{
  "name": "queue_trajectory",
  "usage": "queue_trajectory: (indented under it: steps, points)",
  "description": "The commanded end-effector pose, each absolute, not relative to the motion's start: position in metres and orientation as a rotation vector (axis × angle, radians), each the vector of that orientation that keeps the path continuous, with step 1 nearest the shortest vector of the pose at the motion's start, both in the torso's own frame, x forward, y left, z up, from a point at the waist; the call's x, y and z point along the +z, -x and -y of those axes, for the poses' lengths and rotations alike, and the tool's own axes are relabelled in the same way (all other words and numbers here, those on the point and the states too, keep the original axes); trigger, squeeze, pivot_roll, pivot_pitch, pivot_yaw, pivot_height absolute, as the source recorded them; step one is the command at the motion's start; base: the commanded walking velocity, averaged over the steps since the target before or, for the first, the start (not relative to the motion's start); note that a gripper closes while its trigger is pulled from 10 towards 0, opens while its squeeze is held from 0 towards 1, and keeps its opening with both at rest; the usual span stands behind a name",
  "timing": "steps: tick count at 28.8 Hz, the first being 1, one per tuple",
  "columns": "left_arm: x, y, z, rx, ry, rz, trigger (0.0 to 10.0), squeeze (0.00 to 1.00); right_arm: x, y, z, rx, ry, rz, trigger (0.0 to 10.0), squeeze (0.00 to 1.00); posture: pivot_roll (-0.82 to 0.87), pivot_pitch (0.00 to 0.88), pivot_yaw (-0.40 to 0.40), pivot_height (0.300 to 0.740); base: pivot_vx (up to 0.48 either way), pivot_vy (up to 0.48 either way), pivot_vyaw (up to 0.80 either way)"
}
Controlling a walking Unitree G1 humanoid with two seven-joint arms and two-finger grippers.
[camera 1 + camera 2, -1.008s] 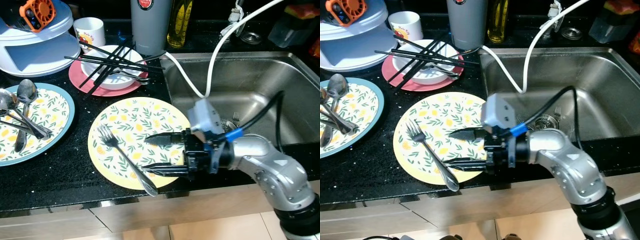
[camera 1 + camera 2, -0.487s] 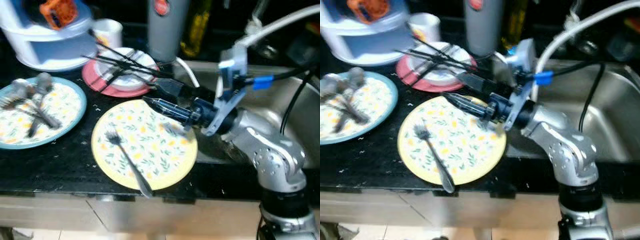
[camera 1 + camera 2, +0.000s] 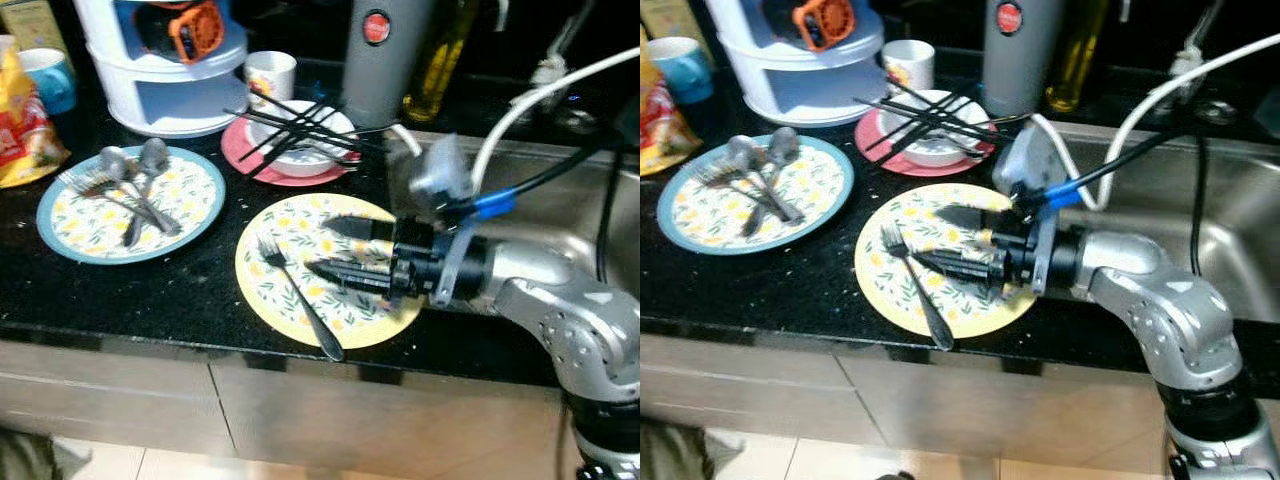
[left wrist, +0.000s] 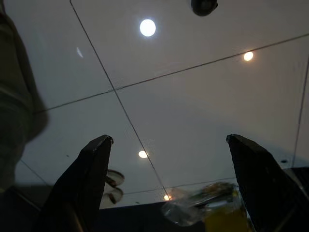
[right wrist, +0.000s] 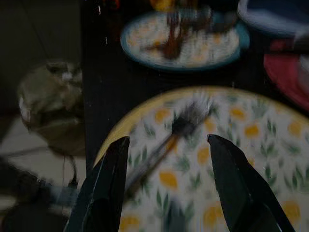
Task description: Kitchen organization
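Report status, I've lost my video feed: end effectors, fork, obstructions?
Right end effector open, low over yellow plate. Fork lying on that plate, ungrasped. Left end effector open, idle. Nothing between right end effector and fork.

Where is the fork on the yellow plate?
The fork lies on the left part of the yellow plate, its handle sticking over the plate's front rim, just left of the right gripper.
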State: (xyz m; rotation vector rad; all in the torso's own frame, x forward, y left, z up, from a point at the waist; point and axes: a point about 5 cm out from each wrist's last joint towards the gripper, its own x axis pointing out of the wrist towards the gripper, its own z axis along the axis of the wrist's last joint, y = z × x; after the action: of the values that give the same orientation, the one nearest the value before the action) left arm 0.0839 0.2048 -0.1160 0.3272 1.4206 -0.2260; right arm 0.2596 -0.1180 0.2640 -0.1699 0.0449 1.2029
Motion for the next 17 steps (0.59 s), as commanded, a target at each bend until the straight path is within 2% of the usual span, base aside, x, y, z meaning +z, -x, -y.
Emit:
queue_trajectory:
  steps: [1,8,17]
  points:
    - [-0.117,-0.078,-0.204,-0.230,-0.320,-1.438,10.0,0.00,0.261,-0.251,0.115,1.227,0.204,-0.104,10.0,0.00,0.05,0.120,-0.064,0.740,0.000,0.000,0.00]
    - [-0.117,-0.077,-0.204,-0.231,-0.319,-1.443,10.0,0.00,0.251,-0.242,0.103,1.257,0.220,-0.203,10.0,0.00,0.05,0.120,-0.067,0.740,0.000,0.000,0.00]
    - [-0.117,-0.079,-0.204,-0.230,-0.316,-1.442,10.0,0.00,0.250,-0.237,0.091,1.303,0.187,-0.210,10.0,0.00,0.05,0.116,-0.069,0.740,0.000,0.000,0.00]
